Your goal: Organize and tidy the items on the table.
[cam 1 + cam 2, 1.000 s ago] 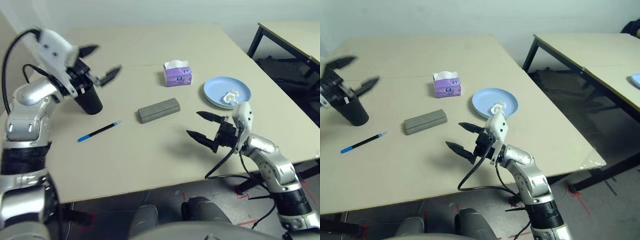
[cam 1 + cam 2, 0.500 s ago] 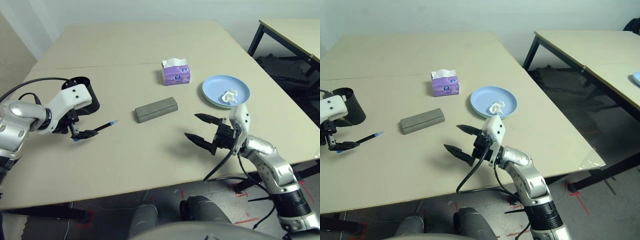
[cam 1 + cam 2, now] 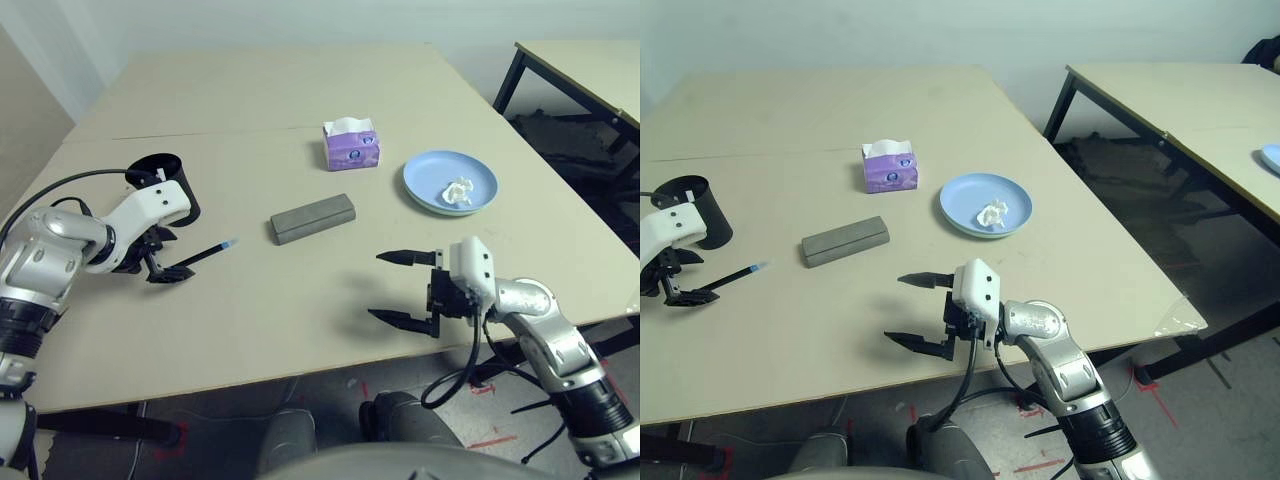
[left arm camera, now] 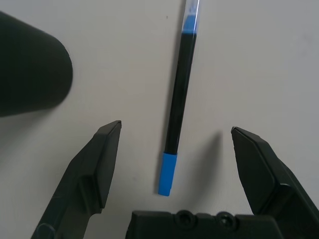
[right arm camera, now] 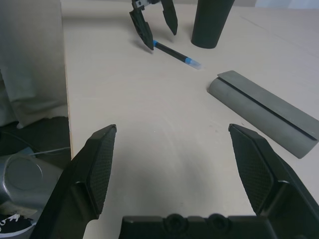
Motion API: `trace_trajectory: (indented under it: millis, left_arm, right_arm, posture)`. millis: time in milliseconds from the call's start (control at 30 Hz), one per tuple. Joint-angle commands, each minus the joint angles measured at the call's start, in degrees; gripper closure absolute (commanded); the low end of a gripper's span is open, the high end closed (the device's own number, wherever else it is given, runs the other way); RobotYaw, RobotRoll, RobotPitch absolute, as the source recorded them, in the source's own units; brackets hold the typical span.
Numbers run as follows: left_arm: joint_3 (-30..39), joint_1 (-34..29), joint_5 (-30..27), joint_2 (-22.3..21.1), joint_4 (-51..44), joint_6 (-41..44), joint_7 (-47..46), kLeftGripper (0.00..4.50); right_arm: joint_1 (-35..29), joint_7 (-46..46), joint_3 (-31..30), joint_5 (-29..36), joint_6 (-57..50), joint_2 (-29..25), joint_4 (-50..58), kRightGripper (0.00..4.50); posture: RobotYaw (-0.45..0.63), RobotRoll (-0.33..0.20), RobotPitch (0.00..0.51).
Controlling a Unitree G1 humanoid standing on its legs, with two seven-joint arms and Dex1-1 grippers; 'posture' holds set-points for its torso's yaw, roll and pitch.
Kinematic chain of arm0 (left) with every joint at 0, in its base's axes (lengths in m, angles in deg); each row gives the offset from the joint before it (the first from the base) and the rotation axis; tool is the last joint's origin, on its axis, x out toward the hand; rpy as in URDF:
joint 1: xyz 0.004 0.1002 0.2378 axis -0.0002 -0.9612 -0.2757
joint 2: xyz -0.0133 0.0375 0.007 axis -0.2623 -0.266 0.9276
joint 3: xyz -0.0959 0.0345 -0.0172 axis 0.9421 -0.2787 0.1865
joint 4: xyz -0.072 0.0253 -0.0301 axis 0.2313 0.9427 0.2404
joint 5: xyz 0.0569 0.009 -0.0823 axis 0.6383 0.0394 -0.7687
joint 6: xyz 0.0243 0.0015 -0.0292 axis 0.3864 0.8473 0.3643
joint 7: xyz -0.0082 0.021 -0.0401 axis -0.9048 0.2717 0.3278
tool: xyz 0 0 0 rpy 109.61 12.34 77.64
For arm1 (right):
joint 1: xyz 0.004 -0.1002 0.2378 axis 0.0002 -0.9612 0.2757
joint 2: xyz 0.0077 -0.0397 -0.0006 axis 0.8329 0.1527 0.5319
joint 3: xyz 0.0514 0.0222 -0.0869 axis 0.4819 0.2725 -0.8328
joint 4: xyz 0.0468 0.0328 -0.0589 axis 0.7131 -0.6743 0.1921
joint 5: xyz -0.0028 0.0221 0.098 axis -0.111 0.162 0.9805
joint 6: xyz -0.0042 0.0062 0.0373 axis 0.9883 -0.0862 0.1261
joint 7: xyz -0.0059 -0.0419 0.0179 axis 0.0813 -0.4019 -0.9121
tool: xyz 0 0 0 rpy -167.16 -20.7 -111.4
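Left gripper (image 4: 169, 134) spread, straddling our thin black blue-tipped marker pen (image 4: 180, 99) lying flat on the beige worktop (image 3: 300, 320) beside the black cup (image 3: 165, 180). Risk: off-centre closing rolls the pen away or fingertips scrape worktop.

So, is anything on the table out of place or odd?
Yes: a crumpled white wad lies on the blue plate, like rubbish. A pen lies loose on the table beside the cup, with the open left tool straddling its end.
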Motion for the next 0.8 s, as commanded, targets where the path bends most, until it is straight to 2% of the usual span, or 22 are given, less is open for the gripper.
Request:
trace_trajectory:
  millis: [33,333,500,667,800]
  left_arm:
    - [-0.67,0.30,0.48,0.90,0.69,-0.09,1.13,1.32]
    - [0.38,-0.65,-0.50,1.03,-1.07,0.20,3.44,4.47]
    - [4.46,-1.10,-4.98,0.18,-5.74,3.16,5.20,4.47]
    - [11.39,-2.30,-10.65,-1.42,-11.91,8.83,5.41,4.47]
    - [12.57,-4.58,-8.99,-3.59,-13.30,8.33,2.64,4.47]
  right_arm:
    - [-0.38,-0.16,-0.25,-0.31,-0.25,-0.37,0.30,0.00]
    - [-0.63,-1.06,-0.11,0.01,-1.28,-0.26,1.16,0.00]
    - [-0.31,-1.11,0.00,0.04,-1.47,-0.32,0.90,0.00]
    - [0.10,-1.11,0.01,-0.02,-1.51,-0.22,0.40,0.00]
    - [0.48,-1.17,-0.27,-0.17,-1.47,0.12,-0.05,0.00]
  posture:
    - [-0.05,0.000,0.042]
    - [-0.05,0.000,0.041]
    - [-0.05,0.000,0.039]
    - [-0.04,0.000,0.036]
    - [-0.03,0.000,0.037]
